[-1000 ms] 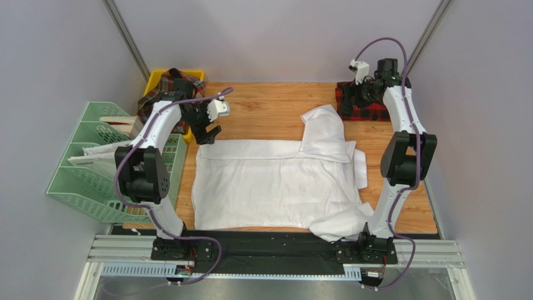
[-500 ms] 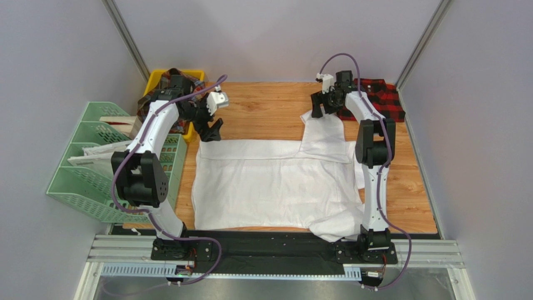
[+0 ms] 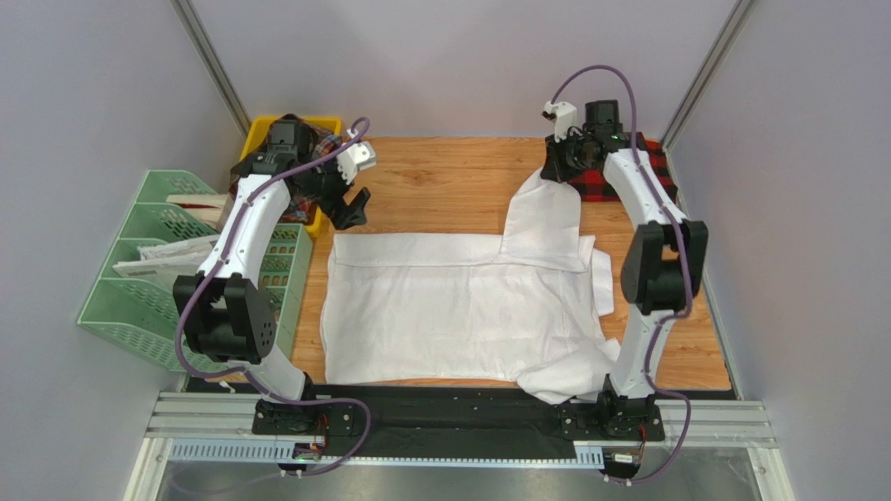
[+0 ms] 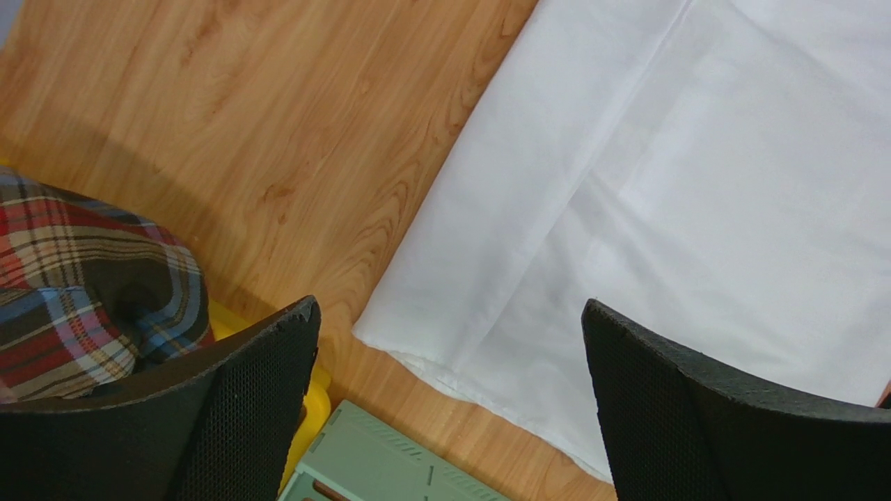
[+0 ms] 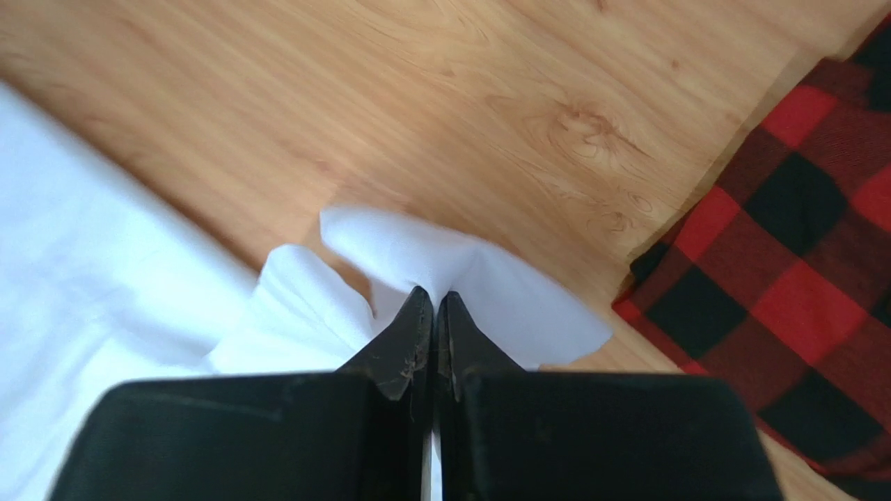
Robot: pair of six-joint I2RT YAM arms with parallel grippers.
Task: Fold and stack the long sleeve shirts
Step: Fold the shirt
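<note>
Our right gripper is pinched tight on a tip of white cloth, the cuff end of the sleeve of the white shirt. Half a second ago it hung over that sleeve's end farther left. Now it has drawn the sleeve out straight toward the far right, just beside the red-and-black checked shirt at the far right corner of the table. Our left gripper stands wide apart, holding nothing, above the shirt's far left corner. It has drifted slightly back toward the yellow bin that holds the tartan shirt. The white shirt's body lies flat mid-table as before.
</note>
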